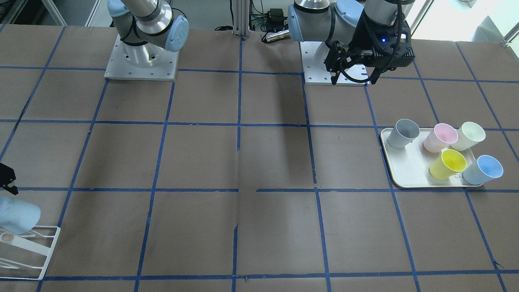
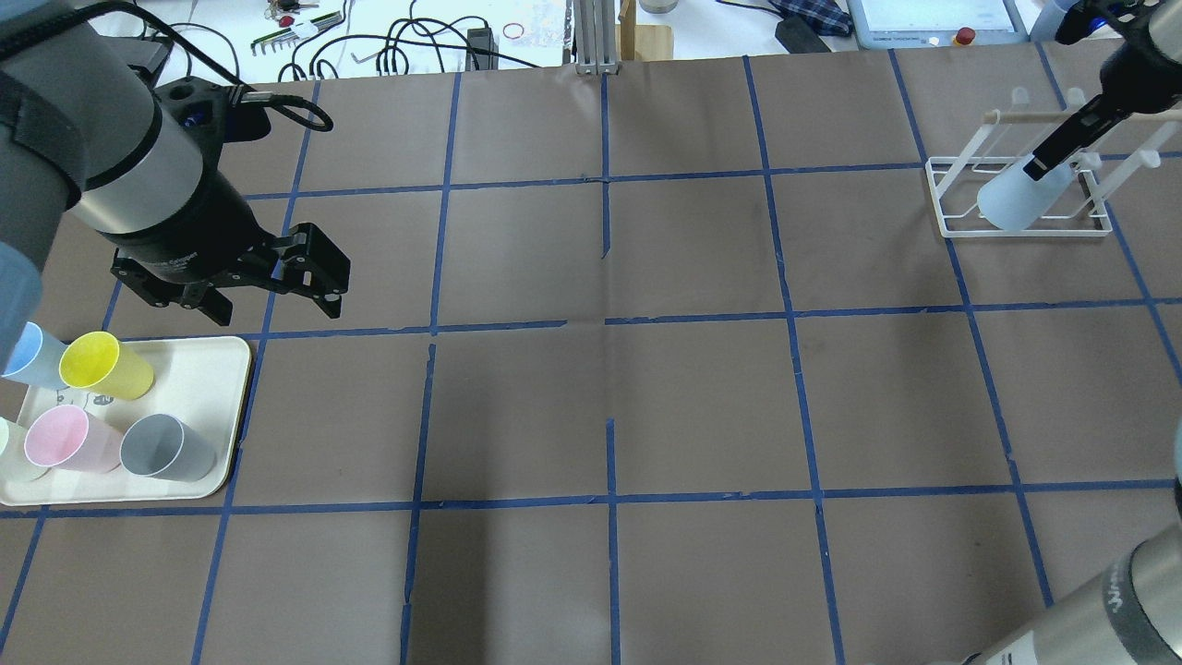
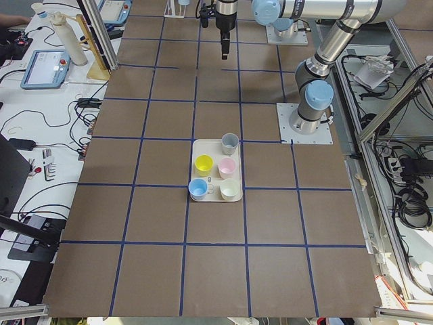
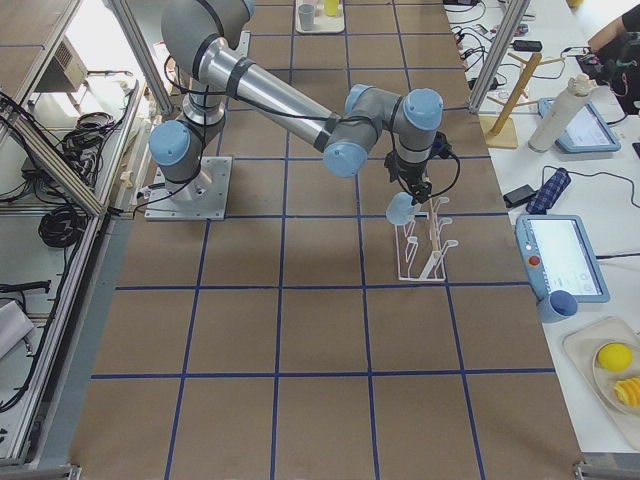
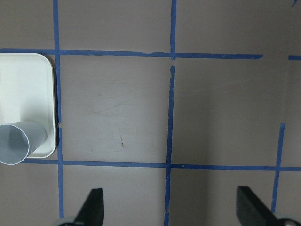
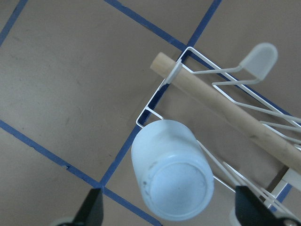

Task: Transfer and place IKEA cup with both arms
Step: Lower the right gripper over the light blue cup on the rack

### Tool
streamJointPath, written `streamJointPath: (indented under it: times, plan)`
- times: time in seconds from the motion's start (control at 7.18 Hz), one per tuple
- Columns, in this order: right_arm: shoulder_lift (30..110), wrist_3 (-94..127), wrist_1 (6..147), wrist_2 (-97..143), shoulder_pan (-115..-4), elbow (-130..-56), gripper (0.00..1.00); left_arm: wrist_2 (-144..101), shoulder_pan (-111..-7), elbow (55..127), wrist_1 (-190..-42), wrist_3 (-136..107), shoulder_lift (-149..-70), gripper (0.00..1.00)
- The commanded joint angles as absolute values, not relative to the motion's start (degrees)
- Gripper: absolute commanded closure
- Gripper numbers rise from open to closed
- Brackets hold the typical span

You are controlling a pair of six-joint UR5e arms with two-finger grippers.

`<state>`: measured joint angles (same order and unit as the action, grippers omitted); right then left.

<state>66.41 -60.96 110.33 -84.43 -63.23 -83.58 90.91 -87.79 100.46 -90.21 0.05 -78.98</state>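
Note:
The pale-blue IKEA cup (image 6: 171,183) hangs upside down on a peg at the end of the white wire rack (image 6: 221,108). It also shows in the overhead view (image 2: 1016,199) and at the front view's left edge (image 1: 16,215). My right gripper (image 2: 1062,143) hovers just above it. In the right wrist view its fingers (image 6: 94,209) stand wide on both sides of the cup, with gaps to it. My left gripper (image 2: 268,300) is open and empty, above the table beside the tray (image 2: 203,369). A second blue cup (image 1: 484,169) stands on that tray.
The white tray (image 1: 405,170) also holds a grey cup (image 1: 402,134), a pink cup (image 1: 440,138), a cream cup (image 1: 468,136) and a yellow cup (image 1: 448,164), all upright. The brown table has a blue tape grid. The rack (image 2: 1025,233) stands at the far right.

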Motion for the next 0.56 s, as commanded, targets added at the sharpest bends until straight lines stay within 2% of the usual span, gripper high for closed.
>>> streamJointPath:
  times: [0.0,0.42]
  plan:
    - [64.69,-62.14,111.09,-84.46,-63.19,-83.58,0.00,90.97,-87.80,100.55,-90.18,0.09,-78.93,0.00]
    - [62.23,-61.96,112.06,-84.46,-63.28,-83.50,0.00,91.05,-87.80,100.72,-90.18,0.18,-78.93,0.00]
